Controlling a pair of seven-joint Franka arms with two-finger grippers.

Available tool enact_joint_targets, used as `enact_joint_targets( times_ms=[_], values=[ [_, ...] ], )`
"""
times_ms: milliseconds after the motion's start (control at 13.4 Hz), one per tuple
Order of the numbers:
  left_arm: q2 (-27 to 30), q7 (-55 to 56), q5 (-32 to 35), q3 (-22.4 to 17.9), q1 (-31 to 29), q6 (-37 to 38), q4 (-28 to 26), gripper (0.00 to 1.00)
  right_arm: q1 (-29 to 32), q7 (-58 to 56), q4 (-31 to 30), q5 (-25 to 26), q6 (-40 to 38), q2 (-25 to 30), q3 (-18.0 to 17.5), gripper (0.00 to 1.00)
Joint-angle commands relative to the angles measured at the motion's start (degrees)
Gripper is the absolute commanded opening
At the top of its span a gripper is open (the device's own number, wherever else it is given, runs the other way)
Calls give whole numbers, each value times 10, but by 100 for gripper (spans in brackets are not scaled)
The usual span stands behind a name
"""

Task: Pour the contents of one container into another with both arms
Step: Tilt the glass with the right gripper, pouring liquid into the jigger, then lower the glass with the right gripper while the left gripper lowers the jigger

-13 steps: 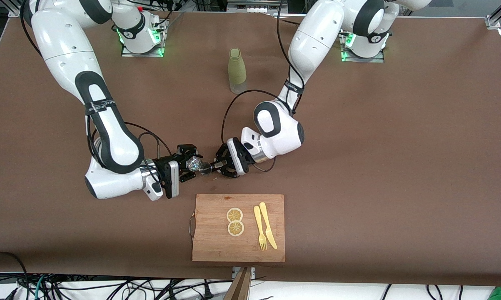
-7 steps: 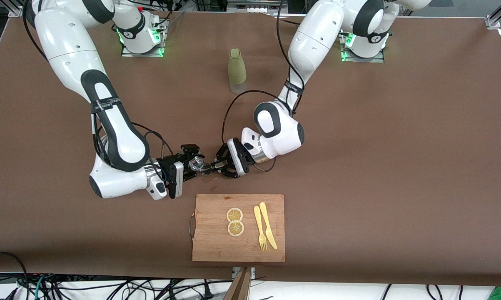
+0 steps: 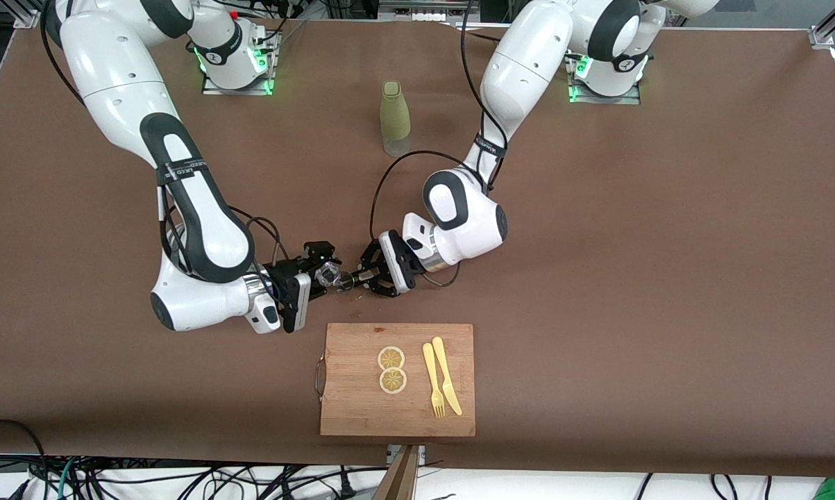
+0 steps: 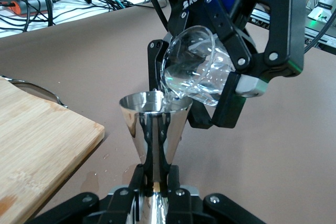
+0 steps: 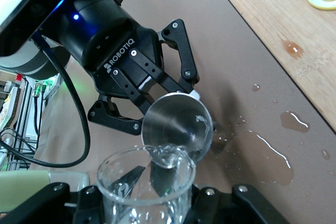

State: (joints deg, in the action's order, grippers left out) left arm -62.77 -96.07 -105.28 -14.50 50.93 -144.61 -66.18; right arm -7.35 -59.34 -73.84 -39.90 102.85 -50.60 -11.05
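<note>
Key relation: we see the glass cup [image 4: 197, 65] tipped with its lip just above and touching the rim of the jigger [image 4: 154, 124]; the coming move turns on keeping that lip over the jigger's open mouth.
Direction of pour: we judge the liquid runs from the cup into the jigger; a thin stream shows at the lip in both wrist views.
Jigger axis: upright, its long axis vertical, the upper cone open toward the cup.
Cup axis: tilted steeply, mouth leaning toward the left arm's gripper.
Left gripper [image 3: 363, 276]: clamped on the jigger's waist, holding it up over the desk [image 3: 632, 278], between the two arms.
Right gripper [image 3: 318, 267]: clamped around the glass cup's body, over the same spot, meeting the left one nearly head-on.
Nearer arm: neither; each container sits in its own gripper, so only wrist tilt is left to adjust.
Spill: we see wet patches [image 5: 270, 153] on the desk under the jigger, beside the cutting board [image 3: 398, 378].
Risk: we judge that more tilt without re-centring would send more liquid past the small rim.
Bottle [image 3: 394, 117]: upright, well apart, farther from the front camera.
</note>
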Motion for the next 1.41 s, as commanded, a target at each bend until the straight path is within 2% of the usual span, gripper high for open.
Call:
enact_joint_targets(
  times_ms=[0, 446, 744, 1041, 1264, 1338],
  values=[
    [-5, -13, -22, -6, 5, -5, 18, 0, -7, 23, 14, 16, -2, -3, -3, 23],
    [-4, -13, -22, -5, 4, -3, 18, 0, -8, 14, 19, 19, -7, -3, -3, 24],
    [-4, -13, -22, -7, 4, -3, 18, 0, 7, -129, 15, 9, -7, -7, -2, 24],
    [-2, -25, -22, -8, 2, -1, 14, 0, 29, -241, 14, -43, -7, -21, -1, 24],
    [6, -43, -23, -11, -7, 19, 8, 0, 58, -298, 14, -58, -19, -32, -1, 24],
    [9, -53, -24, -11, -13, 30, 3, 0, 66, -322, 14, -87, -32, -34, -1, 24]
  ],
)
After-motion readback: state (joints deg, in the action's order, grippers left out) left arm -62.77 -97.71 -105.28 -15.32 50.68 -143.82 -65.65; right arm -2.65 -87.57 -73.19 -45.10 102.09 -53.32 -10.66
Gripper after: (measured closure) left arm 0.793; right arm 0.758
